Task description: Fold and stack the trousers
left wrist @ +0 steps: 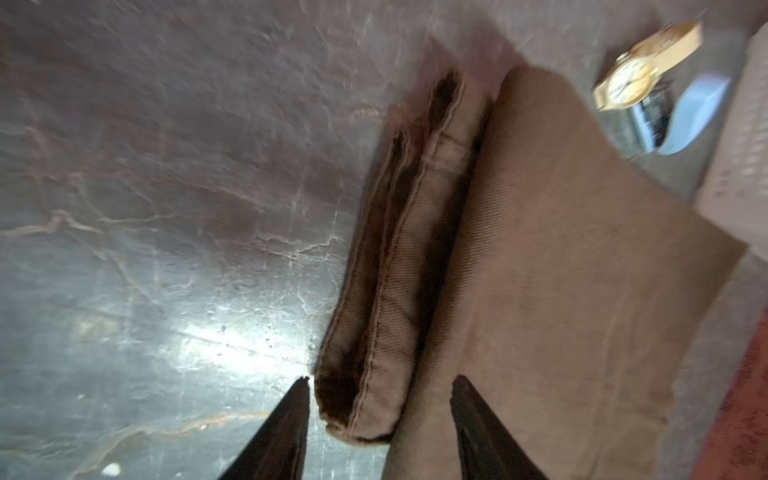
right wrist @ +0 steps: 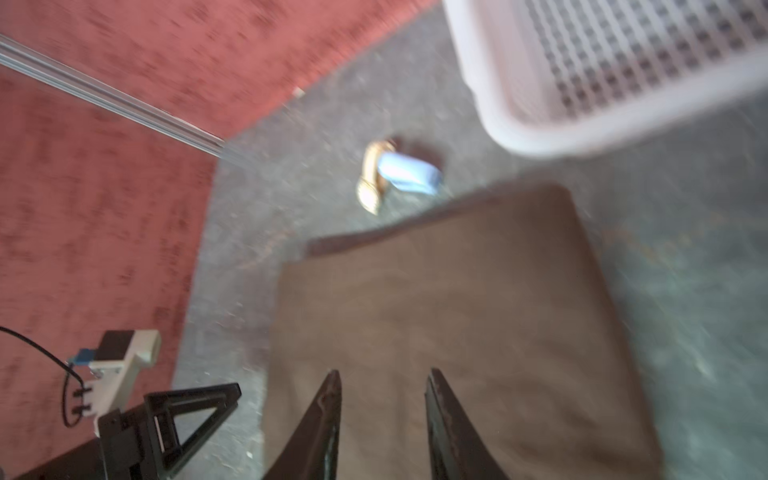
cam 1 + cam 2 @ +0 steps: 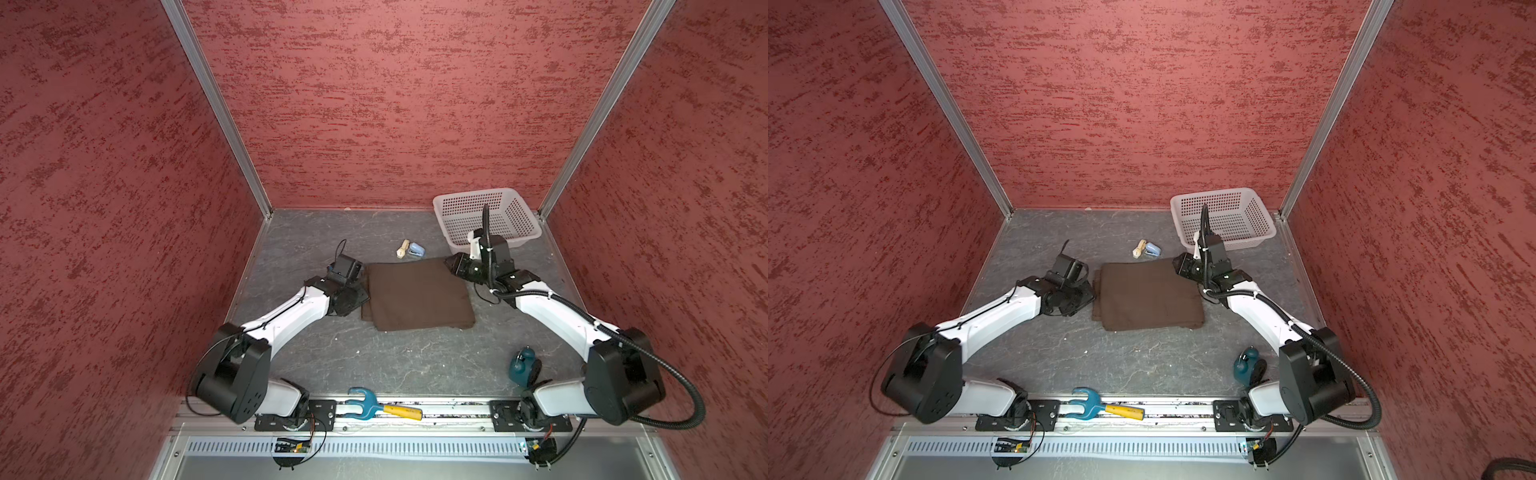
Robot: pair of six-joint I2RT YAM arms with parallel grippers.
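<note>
The trousers (image 3: 419,293) (image 3: 1148,293) lie folded into a flat dark brown square in the middle of the grey table. My left gripper (image 3: 362,294) (image 3: 1089,291) is at their left edge. In the left wrist view it (image 1: 382,379) is open, one finger over the bare table and one over the cloth (image 1: 561,270), with the stitched folded edge between them, ungripped. My right gripper (image 3: 451,266) (image 3: 1179,264) hangs over the far right corner. In the right wrist view it (image 2: 383,371) stands open above the flat cloth (image 2: 457,311), holding nothing.
A white mesh basket (image 3: 473,193) (image 3: 1212,193) (image 2: 582,137) stands at the back right. A gold watch (image 3: 402,248) (image 1: 640,75) and a light blue object (image 3: 417,250) lie just behind the trousers. A teal object (image 3: 521,365) and a blue-and-yellow tool (image 3: 374,405) lie at the front. Red walls enclose the table.
</note>
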